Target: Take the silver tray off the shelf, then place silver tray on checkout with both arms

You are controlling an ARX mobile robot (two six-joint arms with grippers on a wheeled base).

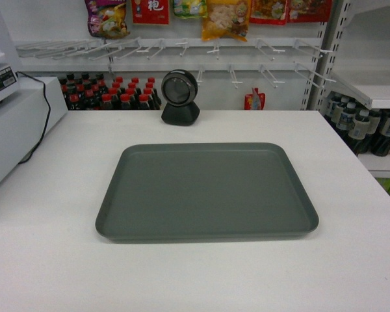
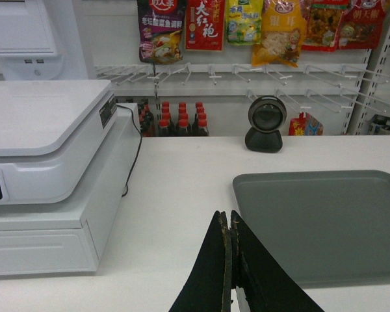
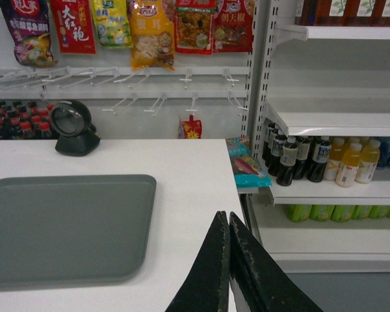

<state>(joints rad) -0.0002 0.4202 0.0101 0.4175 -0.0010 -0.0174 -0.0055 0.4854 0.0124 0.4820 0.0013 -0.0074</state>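
Note:
The silver tray [image 1: 208, 192] lies flat and empty in the middle of the white checkout [image 1: 45, 260]. In the left wrist view the silver tray [image 2: 325, 224] sits to the right of my left gripper [image 2: 228, 216], which is shut on nothing above the checkout [image 2: 175, 188]. My right gripper [image 3: 229, 216] is shut and empty too, held over the checkout [image 3: 188, 175] right of the silver tray [image 3: 62, 224]. Neither gripper shows in the head view. The shelf [image 3: 331, 122] stands to the right with white boards.
A black round scanner [image 1: 180, 97] stands just behind the tray. A white register [image 2: 42, 169] with a black cable occupies the left side. Bottles [image 3: 312, 159] fill the right shelf, soy bottles [image 1: 110, 94] sit behind, and snack bags [image 2: 211, 26] hang above peg hooks.

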